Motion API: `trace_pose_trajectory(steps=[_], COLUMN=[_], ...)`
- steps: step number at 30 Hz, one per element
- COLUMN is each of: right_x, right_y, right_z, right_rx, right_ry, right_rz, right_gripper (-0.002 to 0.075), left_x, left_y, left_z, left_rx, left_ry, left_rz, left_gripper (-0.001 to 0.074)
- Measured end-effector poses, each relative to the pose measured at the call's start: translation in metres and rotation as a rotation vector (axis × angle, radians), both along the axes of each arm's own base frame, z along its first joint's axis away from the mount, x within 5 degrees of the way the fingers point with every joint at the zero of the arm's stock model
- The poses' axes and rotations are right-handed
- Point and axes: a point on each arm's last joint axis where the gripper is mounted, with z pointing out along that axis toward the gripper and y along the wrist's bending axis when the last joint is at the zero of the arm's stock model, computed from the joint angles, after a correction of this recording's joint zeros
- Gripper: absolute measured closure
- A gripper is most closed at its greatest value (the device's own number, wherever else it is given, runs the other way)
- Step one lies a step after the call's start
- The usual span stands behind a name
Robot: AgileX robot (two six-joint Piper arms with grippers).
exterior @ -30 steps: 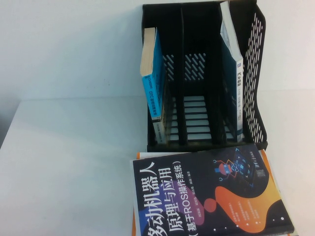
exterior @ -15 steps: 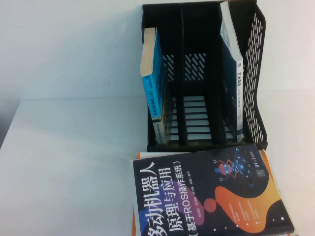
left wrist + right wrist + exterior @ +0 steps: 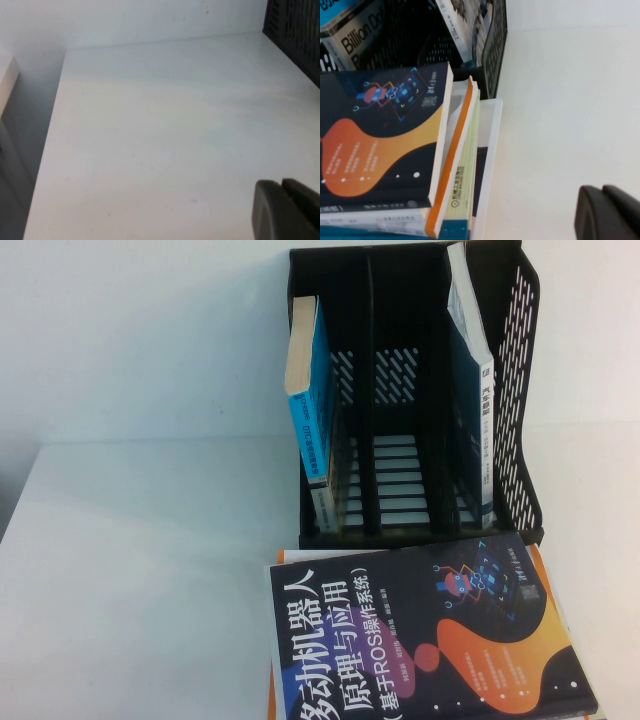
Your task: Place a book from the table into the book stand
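Observation:
The book [image 3: 312, 400], blue and grey, stands upright and leaning in the left slot of the black book stand [image 3: 518, 400] on the white table [image 3: 140, 570]. Its grey "Billion Dollar" part also shows in the right wrist view [image 3: 350, 32]. Neither arm appears in the high view. My left gripper [image 3: 281, 184] is shut and empty above bare table, to the left of the stand [image 3: 300, 25]. My right gripper [image 3: 601, 189] is shut and empty above bare table, to the right of the book stack.
A dark teal book with a white top [image 3: 470, 390] stands in the stand's right slot; the middle slot holds nothing. A stack of books topped by a dark navy book with orange graphics [image 3: 420, 630] lies in front of the stand, also seen in the right wrist view [image 3: 380, 135].

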Motion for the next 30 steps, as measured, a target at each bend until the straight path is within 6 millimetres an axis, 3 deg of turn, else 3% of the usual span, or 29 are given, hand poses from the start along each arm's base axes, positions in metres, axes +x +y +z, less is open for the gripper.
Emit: trace_pose_trajectory(steps=[23, 26, 30], right_x=[0.0, 0.001, 0.006], right_y=[0.0, -0.003, -0.006], right_z=[0.0, -0.004, -0.025], right_rx=[0.0, -0.052, -0.082], right_ry=[0.0, -0.033, -0.049], right_rz=[0.0, -0.016, -0.063], right_gripper=[0.0728, 0.0728, 0.0728], left_x=[0.0, 0.0, 0.0], left_y=[0.0, 0.0, 0.0], left_z=[0.0, 0.0, 0.0], left_rx=[-0.014, -0.014, -0.014], left_ry=[0.003, 0.003, 0.003], left_rz=[-0.001, -0.001, -0.001], left_gripper=[0.0737, 0.0737, 0.0738])
